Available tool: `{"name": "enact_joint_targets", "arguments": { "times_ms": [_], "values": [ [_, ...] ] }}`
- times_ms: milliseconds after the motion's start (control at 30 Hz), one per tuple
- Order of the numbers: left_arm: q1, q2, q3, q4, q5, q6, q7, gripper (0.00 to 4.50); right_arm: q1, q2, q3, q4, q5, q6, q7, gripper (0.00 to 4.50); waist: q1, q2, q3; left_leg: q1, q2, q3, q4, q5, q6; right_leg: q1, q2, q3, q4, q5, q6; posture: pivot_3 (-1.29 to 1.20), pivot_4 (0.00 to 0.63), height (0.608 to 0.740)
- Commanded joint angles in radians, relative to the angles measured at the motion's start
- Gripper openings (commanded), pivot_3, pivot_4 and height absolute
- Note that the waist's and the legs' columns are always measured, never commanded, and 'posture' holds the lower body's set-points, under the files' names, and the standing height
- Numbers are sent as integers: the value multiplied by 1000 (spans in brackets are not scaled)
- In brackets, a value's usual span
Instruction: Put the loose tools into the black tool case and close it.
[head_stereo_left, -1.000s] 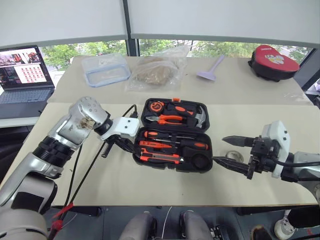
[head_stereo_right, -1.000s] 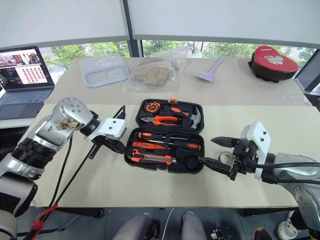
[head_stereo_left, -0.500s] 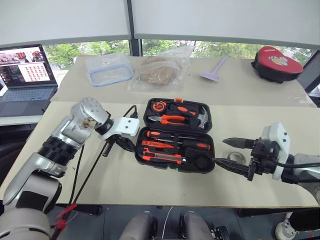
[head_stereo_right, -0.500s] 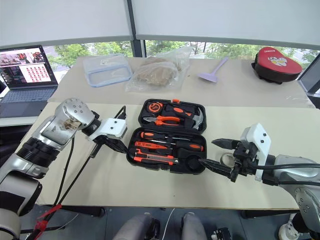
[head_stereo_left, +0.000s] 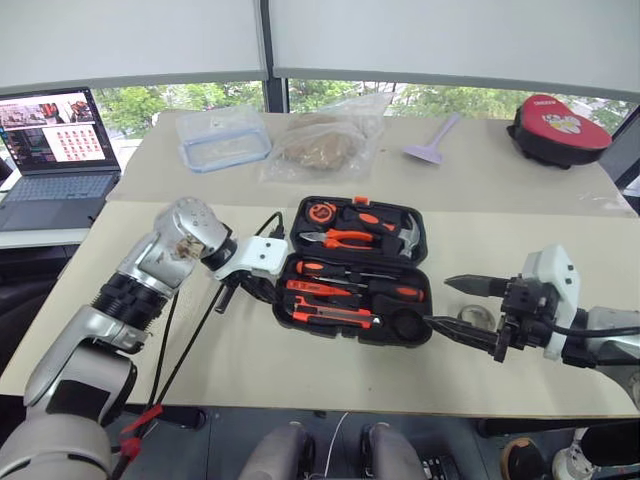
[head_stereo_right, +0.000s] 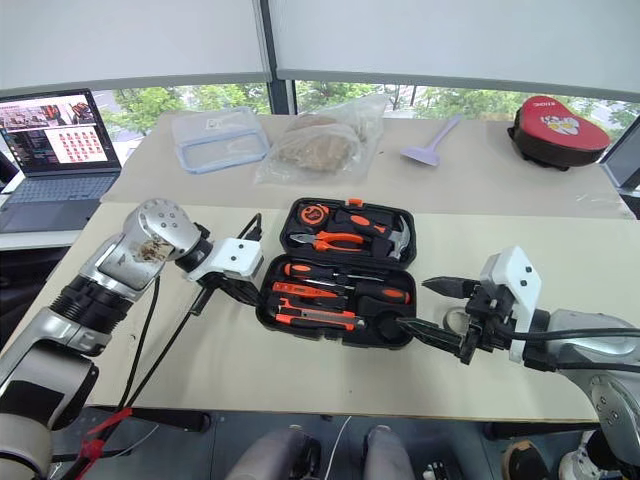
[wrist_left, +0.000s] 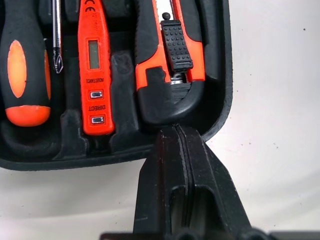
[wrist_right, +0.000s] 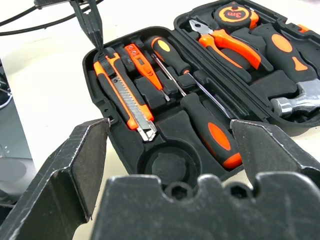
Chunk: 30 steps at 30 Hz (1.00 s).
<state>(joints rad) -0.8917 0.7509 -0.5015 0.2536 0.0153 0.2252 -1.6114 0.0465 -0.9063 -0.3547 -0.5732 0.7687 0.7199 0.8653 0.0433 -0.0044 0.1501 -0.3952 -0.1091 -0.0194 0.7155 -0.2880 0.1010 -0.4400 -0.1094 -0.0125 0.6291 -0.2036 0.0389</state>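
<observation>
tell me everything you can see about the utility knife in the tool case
The utility knife is black and orange, plastic by the look, with a ribbed black slider and a metal blade tip at one end. It lies flat in its moulded recess along the near edge of the open case, beside the slim orange screwdriver. The left gripper, its fingers shut, is right at the case rim by the knife's butt end; whether it touches the knife I cannot tell.
</observation>
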Motion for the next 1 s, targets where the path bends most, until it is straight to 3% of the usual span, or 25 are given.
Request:
{"name": "enact_joint_targets", "arguments": {
  "times_ms": [33, 167, 367, 467, 600, 867, 1000],
  "values": [
    [-62, 66, -25, -29, -126, 50, -3, 29, -1, -6, -26, -20, 5, -12, 0, 4500, -5, 0, 0, 0, 0, 0, 0, 0, 0, -1, 0, 0, 0, 0, 0, 0, 150, 722],
    [-92, 36, -32, -62, -187, 113, -3, 29, -13, -2, -10, -15, 1, -15, -4, 4500, -7, 0, 0, -2, 0, 0, 0, 0, 0, -3, 1, 0, 0, 0, 0, 0, 150, 722],
    [-25, 0, -104, -68, -37, 26, 4, 29, -20, -2, -4, -15, 3, -12, -6, 4500, -7, -1, 0, -2, 0, 0, 0, 0, 0, -1, 1, 0, 0, 0, 0, 0, 150, 722],
    [-1, -24, -142, -4, 77, -70, 84, 29, -16, -3, -10, -18, 7, -10, -9, 4500, -7, -1, 0, -2, 0, 0, 0, 0, 0, -2, 1, 0, 0, 0, 0, 0, 150, 722],
    [36, -58, -136, 2, 100, -76, 101, 29, -5, -3, -17, -25, 7, -8, -11, 4500, 0, 2, -1, 1, 0, 0, 0, 0, 0, 2, -1, 0, -1, 0, 0, 0, 150, 722],
    [55, -96, 81, -62, -69, 35, 119, 29, 81, -30, -120, -27, -12, -9, 14, 4500, 15, 2, -1, 7, 0, 0, 0, -1, 2, 4, 0, 0, -1, 0, 0, 0, 150, 722],
    [48, -92, 202, -88, -174, 113, 117, 29, 156, -67, -193, 9, -63, -27, 52, 4500, 17, 1, 0, -4, 0, -1, 6, -1, 2, -2, 1, -1, 1, 0, 1, 0, 150, 722]
  ]
}}
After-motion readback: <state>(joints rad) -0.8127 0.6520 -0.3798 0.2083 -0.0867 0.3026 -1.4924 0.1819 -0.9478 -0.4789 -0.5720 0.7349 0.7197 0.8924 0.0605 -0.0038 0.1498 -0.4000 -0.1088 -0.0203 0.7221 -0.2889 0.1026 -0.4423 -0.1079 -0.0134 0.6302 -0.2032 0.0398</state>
